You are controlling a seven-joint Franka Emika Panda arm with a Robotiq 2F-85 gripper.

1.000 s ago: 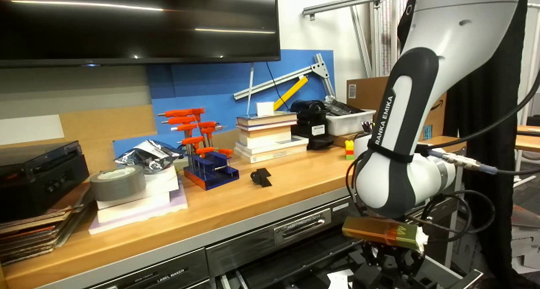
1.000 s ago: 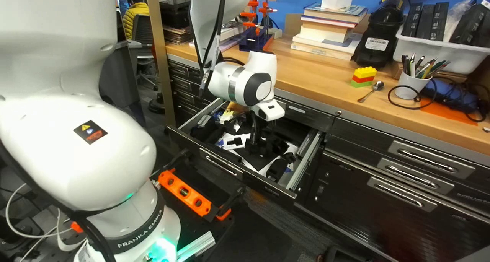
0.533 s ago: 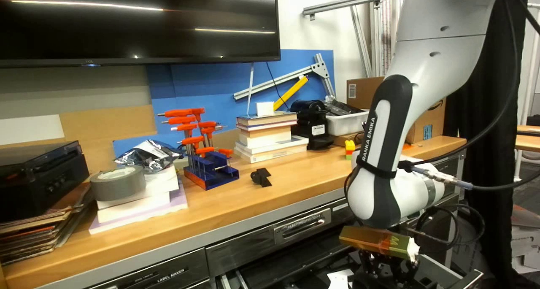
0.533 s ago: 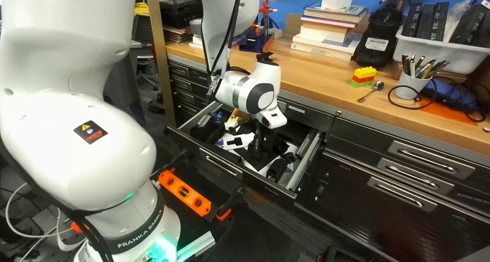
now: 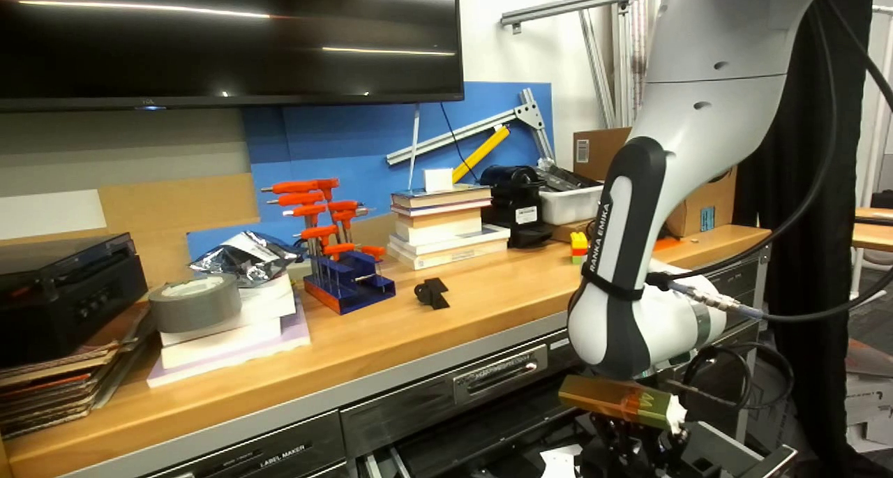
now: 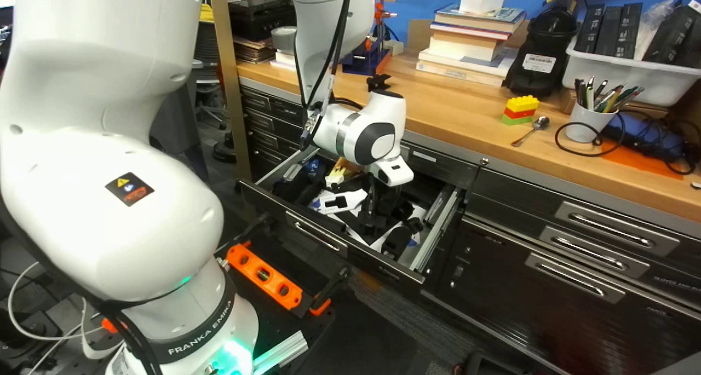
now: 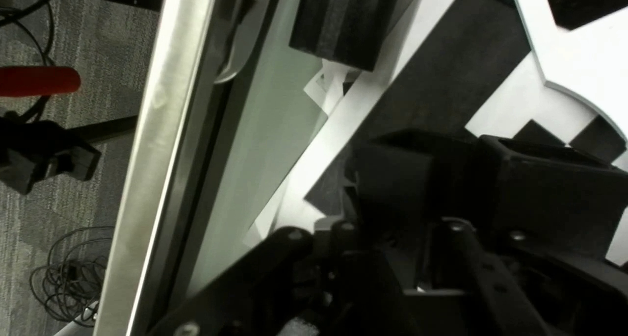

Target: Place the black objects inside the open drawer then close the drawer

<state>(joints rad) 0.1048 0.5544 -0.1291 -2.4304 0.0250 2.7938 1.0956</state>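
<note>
The drawer (image 6: 383, 261) stands pulled out under the worktop, with several dark items inside. My gripper (image 7: 390, 209) points down low inside it, near its side wall (image 7: 162, 125). Between the fingers (image 7: 349, 213) is a black block (image 7: 392, 176), one of the black objects; darkness hides whether they press on it. Close beside it sits another black box-like piece (image 7: 554, 193). One small black object (image 5: 432, 293) lies on the worktop, away from the gripper, and shows also behind the wrist (image 6: 378, 82). More black pieces (image 6: 397, 239) lie in the drawer's near corner.
On the worktop stand a blue tool rack (image 5: 349, 275) with orange handles, a stack of books (image 5: 446, 237), toy bricks (image 6: 520, 110), a spoon (image 6: 531, 131) and a pen cup (image 6: 589, 122). An orange level (image 6: 264, 275) lies by the robot base.
The arm has sunk lower and shifted slightly within the drawer. From behind the wrist, the small black object on the worktop has come into sight in an exterior view. The drawer stayed put.
</note>
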